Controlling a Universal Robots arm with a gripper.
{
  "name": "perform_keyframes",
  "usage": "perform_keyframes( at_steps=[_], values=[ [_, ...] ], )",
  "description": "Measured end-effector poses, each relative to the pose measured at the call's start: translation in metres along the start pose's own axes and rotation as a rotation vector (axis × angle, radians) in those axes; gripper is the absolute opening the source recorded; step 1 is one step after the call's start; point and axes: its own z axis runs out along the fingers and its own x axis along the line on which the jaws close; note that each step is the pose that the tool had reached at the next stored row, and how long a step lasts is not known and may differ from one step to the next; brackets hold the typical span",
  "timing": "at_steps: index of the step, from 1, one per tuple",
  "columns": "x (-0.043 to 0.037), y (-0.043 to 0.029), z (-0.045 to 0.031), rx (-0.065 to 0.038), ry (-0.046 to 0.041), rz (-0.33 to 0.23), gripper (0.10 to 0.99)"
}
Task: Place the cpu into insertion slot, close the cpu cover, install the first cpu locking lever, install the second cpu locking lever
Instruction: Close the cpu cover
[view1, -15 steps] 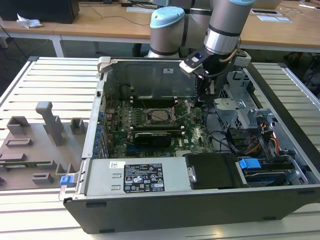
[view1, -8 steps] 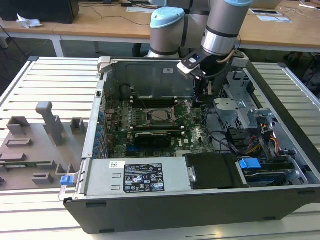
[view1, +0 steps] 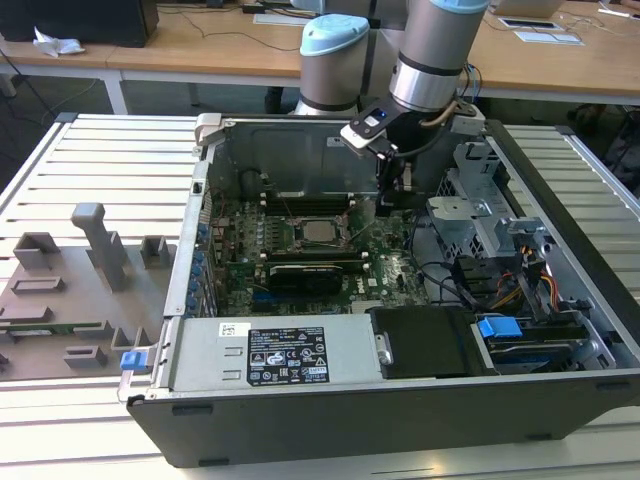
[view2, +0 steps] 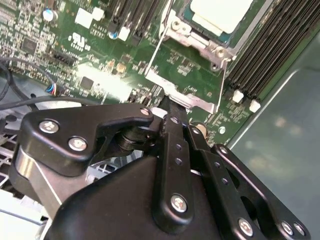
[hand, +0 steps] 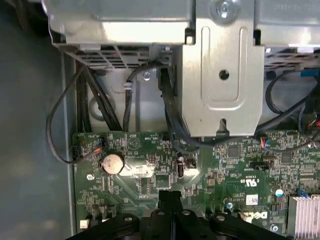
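The cpu (view1: 320, 232) (view2: 220, 12) lies flat in the insertion slot on the green board, its pale metal top showing. The silver cpu cover (view2: 197, 42) stands open, tilted up from the socket's edge. Its thin arms run out from one side of the socket to a metal tab (view2: 182, 97). My gripper (view1: 392, 200) (view2: 172, 106) (hand: 170, 196) hangs just to the exterior view's right of the socket, low over the board. Its black fingers are shut together with nothing visible between them, their tips close to that tab.
Black memory slots (view2: 270, 55) flank the socket. A grey drive cage (view1: 470, 215) (hand: 222, 75) and black cables (hand: 170, 110) stand at the exterior view's right, close to the arm. The power supply (view1: 270, 350) lies at the front. Grey fixtures (view1: 95, 250) sit outside the case.
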Motion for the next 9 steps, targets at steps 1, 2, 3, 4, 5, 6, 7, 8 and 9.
perform_keyframes(
  at_steps=[1, 2, 3, 4, 5, 6, 7, 8, 9],
  values=[
    [0.0, -0.0023, 0.0002, 0.0, 0.0, 0.0, 0.106],
    [0.0, -0.004, 0.0003, 0.0, 0.0001, 0.0, 0.106],
    [0.0, -0.0065, 0.0006, 0.0, 0.0002, 0.0, 0.106],
    [-0.0001, -0.0087, 0.0008, 0.0, 0.0002, 0.0, 0.106],
    [-0.0001, -0.0106, 0.001, 0.0, 0.0001, 0.0, 0.106],
    [-0.0001, -0.0118, 0.0011, 0.0, 0.0001, 0.0, 0.106],
    [-0.0001, -0.013, 0.0013, 0.0, 0.0002, 0.0, 0.106],
    [-0.0001, -0.0141, 0.0014, 0.0, 0.0001, 0.0, 0.106],
    [-0.0001, -0.016, 0.0016, 0.0, 0.0002, 0.0, 0.106]
  ],
)
